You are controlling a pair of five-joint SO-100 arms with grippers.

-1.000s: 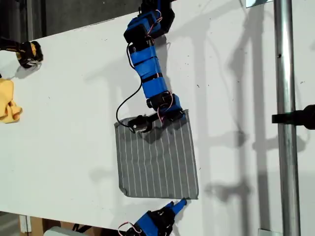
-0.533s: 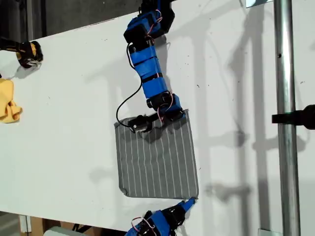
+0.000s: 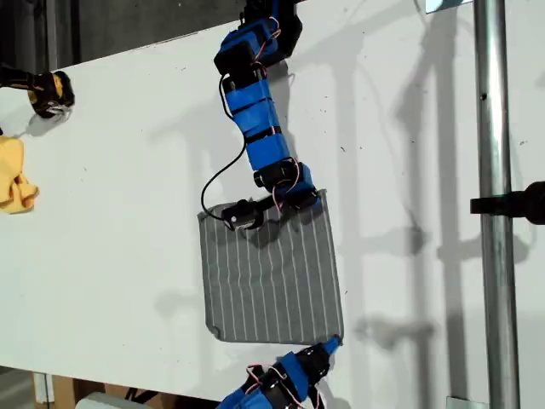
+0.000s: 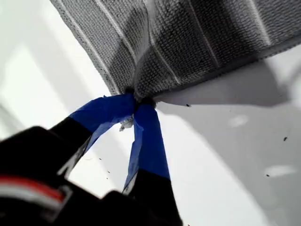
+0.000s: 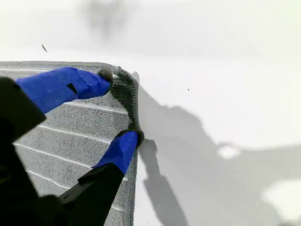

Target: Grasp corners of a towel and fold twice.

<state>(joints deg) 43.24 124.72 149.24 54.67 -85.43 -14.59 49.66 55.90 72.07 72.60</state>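
The towel [image 3: 271, 281] lies flat on the white counter [image 3: 128, 213], my first tool [image 4: 136, 101] pinching one corner [image 4: 136, 89] and my second tool [image 5: 121, 106] spread around another corner [image 5: 123, 87].

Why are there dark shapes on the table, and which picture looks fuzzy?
Exterior view: soft grey shadows cross the table. Second wrist view: a dark shadow lies beside the towel. First wrist view: the arm's near black part is blurred, while the towel's weave is sharp.
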